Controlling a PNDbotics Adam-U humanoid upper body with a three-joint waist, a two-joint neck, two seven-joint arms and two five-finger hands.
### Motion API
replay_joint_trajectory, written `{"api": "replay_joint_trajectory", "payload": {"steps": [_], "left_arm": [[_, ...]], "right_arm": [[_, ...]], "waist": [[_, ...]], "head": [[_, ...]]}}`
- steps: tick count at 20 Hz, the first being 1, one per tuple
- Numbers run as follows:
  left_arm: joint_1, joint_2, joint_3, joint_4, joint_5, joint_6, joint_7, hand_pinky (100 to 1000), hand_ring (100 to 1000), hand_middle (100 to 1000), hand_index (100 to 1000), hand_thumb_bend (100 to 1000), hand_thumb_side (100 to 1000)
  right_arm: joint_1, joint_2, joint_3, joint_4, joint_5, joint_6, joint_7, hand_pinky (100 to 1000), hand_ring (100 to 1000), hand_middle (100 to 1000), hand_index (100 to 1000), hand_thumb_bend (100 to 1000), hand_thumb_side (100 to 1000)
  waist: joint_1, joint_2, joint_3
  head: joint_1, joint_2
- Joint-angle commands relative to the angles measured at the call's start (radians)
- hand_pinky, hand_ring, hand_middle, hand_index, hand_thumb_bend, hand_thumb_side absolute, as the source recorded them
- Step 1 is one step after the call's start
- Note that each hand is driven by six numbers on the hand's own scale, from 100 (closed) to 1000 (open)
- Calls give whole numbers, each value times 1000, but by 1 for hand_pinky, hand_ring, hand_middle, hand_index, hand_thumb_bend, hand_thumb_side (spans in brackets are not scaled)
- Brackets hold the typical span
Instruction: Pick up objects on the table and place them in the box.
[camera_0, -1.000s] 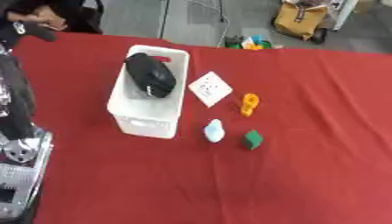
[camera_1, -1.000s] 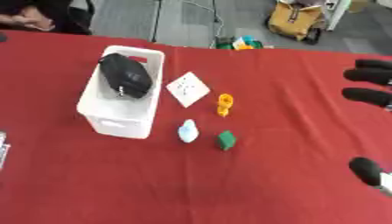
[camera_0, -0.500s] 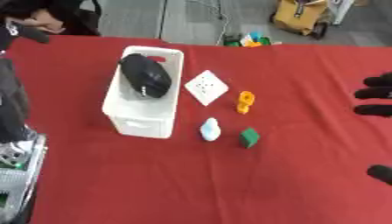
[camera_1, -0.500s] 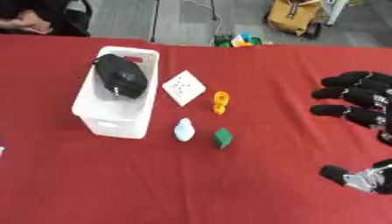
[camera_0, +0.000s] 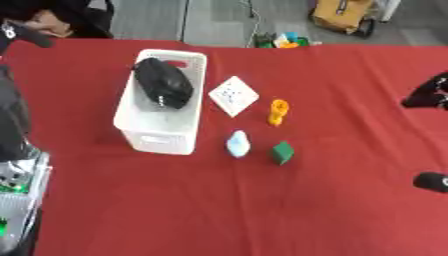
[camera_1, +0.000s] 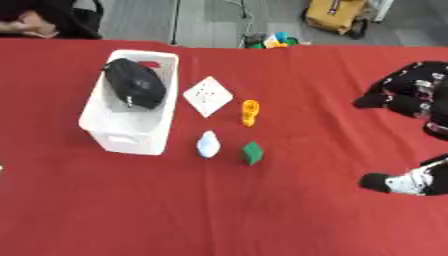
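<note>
Box (camera_1: 122, 131) holds one black item (camera_1: 134, 89); card (camera_1: 207, 96), orange piece (camera_1: 250, 112), pale blob (camera_1: 207, 144), green block (camera_1: 253, 152) remain on table (camera_1: 219, 210). Right hand (camera_1: 411, 95) at right edge, empty, fingers spread.

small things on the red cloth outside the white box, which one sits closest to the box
The white square card. It lies just off the white plastic box's right side, while the pale blue and white object, orange piece and green block sit farther away.

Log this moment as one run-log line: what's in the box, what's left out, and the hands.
white box: black object inside | on cloth: white card, orange piece, pale blue piece, green block | right robot hand: holding nothing
</note>
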Motion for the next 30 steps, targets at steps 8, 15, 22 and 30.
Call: {"api": "replay_joint_trajectory", "payload": {"steps": [8, 15, 22, 30], "left_arm": [[-20, 0, -9, -16, 17, 0, -16, 445, 813, 804, 915, 112, 1000], [-22, -3, -14, -16, 24, 1, -21, 446, 813, 802, 915, 110, 1000], [-16, -2, -14, -16, 26, 4, -24, 445, 812, 800, 915, 109, 1000], [-12, -8, -13, -16, 24, 8, -24, 442, 812, 797, 915, 109, 1000]], "right_arm": [[-129, 166, 72, -17, -45, 115, 110, 724, 690, 688, 818, 671, 1000], [-199, 217, 104, -17, -51, 144, 205, 724, 691, 687, 825, 669, 1000], [-266, 346, 106, -17, -32, 196, 290, 711, 669, 579, 810, 685, 1000], [-260, 544, 49, -17, 53, 236, 384, 697, 645, 525, 775, 654, 1000]], "waist": [[-4, -16, 3], [-7, -19, 5], [-15, -25, -6], [-21, -22, -15]], "head": [[17, 8], [9, 1], [10, 4], [8, 1]]}}
